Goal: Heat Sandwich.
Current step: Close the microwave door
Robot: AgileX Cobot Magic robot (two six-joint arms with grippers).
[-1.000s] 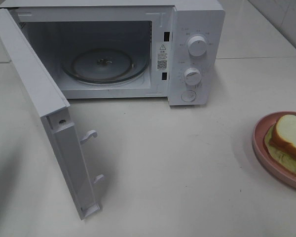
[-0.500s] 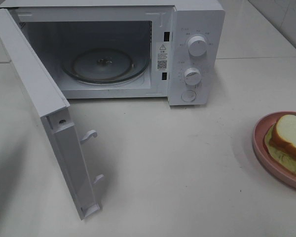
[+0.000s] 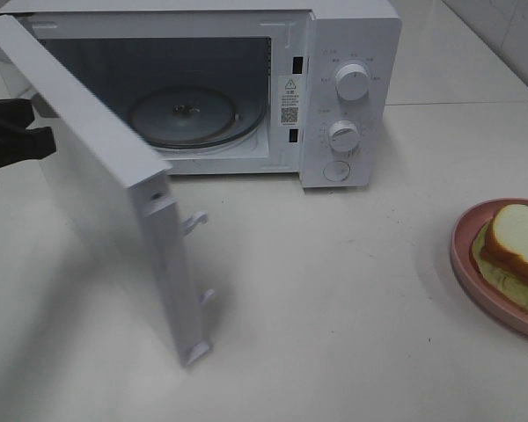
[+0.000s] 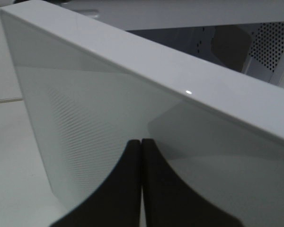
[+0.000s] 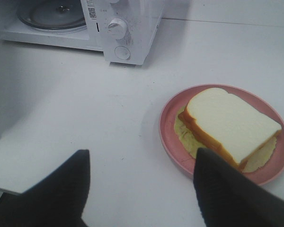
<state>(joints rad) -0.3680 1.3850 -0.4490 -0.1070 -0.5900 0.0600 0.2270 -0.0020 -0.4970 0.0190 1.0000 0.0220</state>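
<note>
Sandwich (image 5: pixel 232 126), square soft white bread, on round pink plate (image 5: pixel 173 137); right tool (image 5: pixel 142 189) wide, left tool (image 4: pixel 141 189) pinched closed.

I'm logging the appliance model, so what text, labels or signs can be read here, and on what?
Nothing is legible as words.
Warning triangle sign and QR code: on the sticker on the microwave front frame; its print is too small.
Markings around the upper knob and lower knob: too blurred.

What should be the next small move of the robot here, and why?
Probably the left gripper, shut and against the outside of the microwave door, should keep pushing it closed: the turntable is empty and the sandwich lies on the pink plate, under the open right gripper.
</note>
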